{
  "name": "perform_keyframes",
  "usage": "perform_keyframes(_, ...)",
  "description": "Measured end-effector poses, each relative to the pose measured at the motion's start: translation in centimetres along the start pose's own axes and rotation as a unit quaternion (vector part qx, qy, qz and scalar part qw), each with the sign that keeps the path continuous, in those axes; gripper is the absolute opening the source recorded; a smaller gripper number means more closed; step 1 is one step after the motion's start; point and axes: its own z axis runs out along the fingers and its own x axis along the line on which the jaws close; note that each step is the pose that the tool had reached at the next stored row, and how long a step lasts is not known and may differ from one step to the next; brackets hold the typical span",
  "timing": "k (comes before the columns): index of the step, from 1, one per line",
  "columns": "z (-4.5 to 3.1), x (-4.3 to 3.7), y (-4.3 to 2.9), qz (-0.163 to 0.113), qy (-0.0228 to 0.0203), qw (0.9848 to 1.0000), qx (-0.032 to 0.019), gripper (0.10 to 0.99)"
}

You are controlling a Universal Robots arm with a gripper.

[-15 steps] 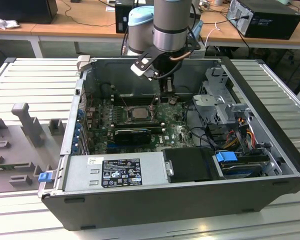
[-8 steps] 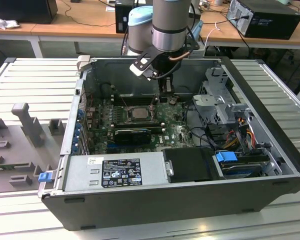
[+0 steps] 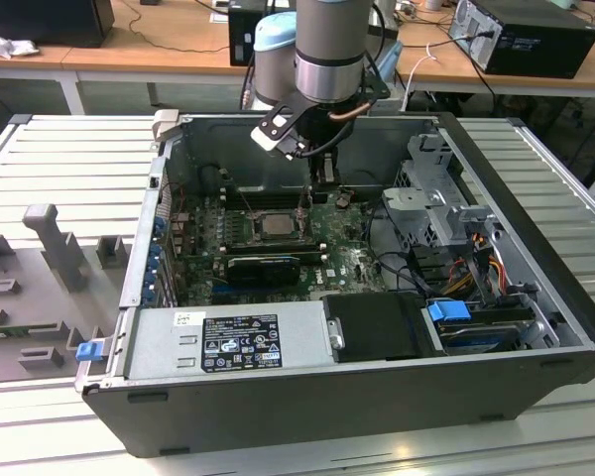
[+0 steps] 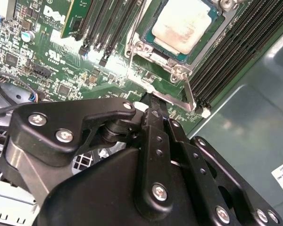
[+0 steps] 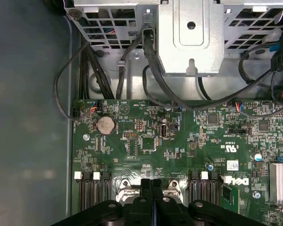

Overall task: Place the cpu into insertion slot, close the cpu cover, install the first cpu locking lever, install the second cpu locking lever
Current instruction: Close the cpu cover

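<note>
The cpu point(image 4: 184, 23) sat flat in the slot point(image 4: 150, 29) with the cover point(image 4: 158, 59) standing open at its side, just beyond the tips of the gripper point(image 4: 153, 101) and towards the exterior view's left of it. The jaws were pressed together, tips low at the board beside the raised cover at the slot's near edge. Whether they pinched anything could not be told.

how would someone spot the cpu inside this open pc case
Start at the open computer case and its green circuit board. On it, the cpu is the one pale silver square, flanked by long, narrow black memory slots.
</note>
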Motion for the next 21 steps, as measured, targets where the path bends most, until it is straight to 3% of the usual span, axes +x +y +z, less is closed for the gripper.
perform_keyframes(8,-0.02,-0.01,-1.78,0.000,0.0001,1.0000,0.0000,0.106)
perform_keyframes(12,0.87,-0.03,-2.29,0.000,0.0001,1.0000,0.0000,0.106)
perform_keyframes(18,1.52,-0.07,-4.72,-0.003,0.0006,1.0000,0.0021,0.106)
perform_keyframes(21,1.54,-0.07,-5.52,-0.003,0.0019,1.0000,0.0023,0.106)
